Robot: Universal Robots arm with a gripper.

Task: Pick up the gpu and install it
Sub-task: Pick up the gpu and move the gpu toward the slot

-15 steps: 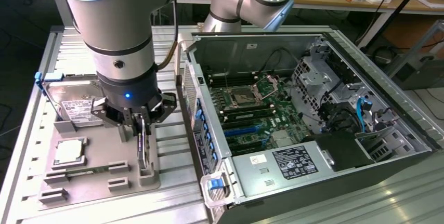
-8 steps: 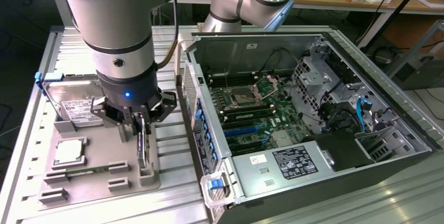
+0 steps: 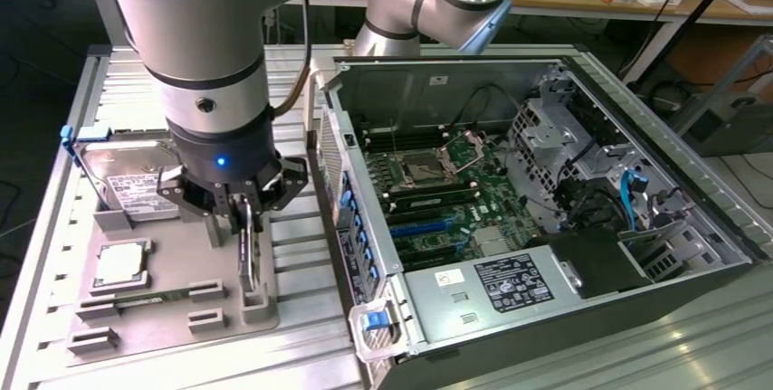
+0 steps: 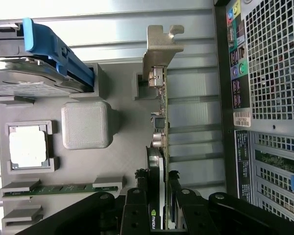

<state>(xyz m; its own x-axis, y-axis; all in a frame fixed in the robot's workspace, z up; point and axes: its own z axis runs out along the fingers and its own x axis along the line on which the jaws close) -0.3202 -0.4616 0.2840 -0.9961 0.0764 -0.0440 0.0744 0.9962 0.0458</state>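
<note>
Pincer [image 4: 157,182] clamps upright gpu [image 4: 159,132]; arm [image 3: 212,91] vertical.

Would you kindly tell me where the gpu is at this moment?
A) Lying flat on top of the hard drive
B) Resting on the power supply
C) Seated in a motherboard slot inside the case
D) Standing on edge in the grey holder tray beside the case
D: the gpu stands on edge in the grey holder tray, outside the open computer case, with the claw closed on its upper part.
</note>
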